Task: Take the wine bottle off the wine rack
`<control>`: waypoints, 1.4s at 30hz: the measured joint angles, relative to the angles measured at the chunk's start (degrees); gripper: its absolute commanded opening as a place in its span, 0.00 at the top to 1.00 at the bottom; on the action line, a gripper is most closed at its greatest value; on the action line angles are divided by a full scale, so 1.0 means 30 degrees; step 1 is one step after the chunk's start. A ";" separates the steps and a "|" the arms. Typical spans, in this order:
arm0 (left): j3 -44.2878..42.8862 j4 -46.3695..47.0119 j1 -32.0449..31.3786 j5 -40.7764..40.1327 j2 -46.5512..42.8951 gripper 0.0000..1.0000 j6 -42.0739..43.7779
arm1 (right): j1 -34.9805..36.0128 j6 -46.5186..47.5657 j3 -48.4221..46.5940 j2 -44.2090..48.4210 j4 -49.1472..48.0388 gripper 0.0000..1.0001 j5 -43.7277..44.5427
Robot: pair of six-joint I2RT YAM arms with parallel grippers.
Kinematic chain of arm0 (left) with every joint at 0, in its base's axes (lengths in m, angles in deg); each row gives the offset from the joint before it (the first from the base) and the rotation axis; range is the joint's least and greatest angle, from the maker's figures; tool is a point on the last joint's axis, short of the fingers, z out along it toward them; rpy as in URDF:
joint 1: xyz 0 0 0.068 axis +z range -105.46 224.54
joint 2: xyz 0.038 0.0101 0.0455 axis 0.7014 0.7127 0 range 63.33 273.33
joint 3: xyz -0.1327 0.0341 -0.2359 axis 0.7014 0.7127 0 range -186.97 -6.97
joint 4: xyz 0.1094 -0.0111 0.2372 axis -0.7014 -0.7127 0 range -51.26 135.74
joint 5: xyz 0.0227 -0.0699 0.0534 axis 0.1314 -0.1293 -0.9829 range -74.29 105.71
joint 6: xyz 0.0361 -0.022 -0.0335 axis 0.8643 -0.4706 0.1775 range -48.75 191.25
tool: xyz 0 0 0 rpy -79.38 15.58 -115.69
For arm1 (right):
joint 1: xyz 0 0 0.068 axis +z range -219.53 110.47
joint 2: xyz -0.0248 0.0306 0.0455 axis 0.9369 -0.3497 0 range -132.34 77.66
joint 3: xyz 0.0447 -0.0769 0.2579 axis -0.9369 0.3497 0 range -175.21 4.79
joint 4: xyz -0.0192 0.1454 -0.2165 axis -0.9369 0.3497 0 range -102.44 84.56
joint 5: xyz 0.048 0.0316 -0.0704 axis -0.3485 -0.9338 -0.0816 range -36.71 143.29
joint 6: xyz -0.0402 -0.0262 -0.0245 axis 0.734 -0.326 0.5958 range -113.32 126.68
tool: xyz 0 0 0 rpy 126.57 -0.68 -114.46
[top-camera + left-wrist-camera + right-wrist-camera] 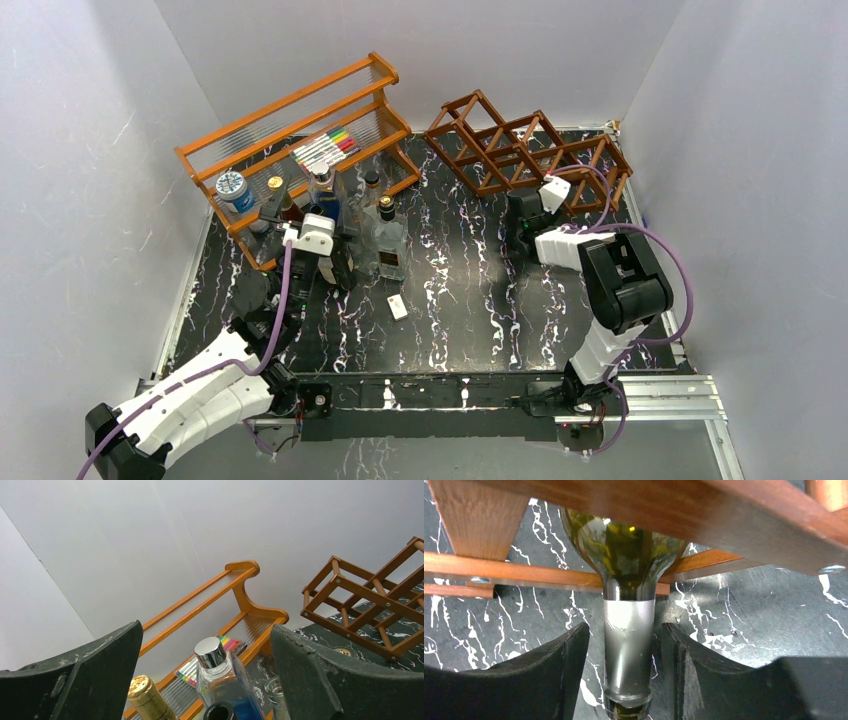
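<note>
The wine bottle (pixel 629 645) lies in a low cell of the wine rack (pixel 520 150), its green shoulder under the wooden slats and its silver-foiled neck poking out toward the arms; the right claw (pixel 624 630) flanks that neck, half spread, with a thin gap showing on each side, so it is not pinching the glass; from above, the claw and wrist hide the bottle; the rack stands at the far right of the black marbled surface (pixel 460 300), near the back wall; the orange shelf (pixel 300 130) stands at the far left, coloured markers (pixel 325 150) on one tier; the left claw (pixel 205 627) hangs spread wide and holding nothing, over a clear silver-capped bottle (pixel 210 652) and a gold-foiled bottle top (pixel 142 690); a small white block (pixel 398 306) lies mid-surface.
</note>
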 measured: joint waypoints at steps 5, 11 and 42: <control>0.0066 0.0124 -0.0007 -0.0022 0.0015 0.03 0.0109 | -0.0015 -0.0153 0.0000 -0.0576 -0.0889 0.58 0.0372; 0.0095 0.0291 -0.0007 -0.0022 0.0117 0.03 0.0146 | -0.0029 -0.0095 0.0087 -0.0634 -0.1020 0.75 0.0408; 0.0350 0.0481 -0.0007 0.0000 0.0816 0.03 -0.0036 | -0.0153 0.2528 0.7730 0.7854 -0.2834 1.00 -0.3723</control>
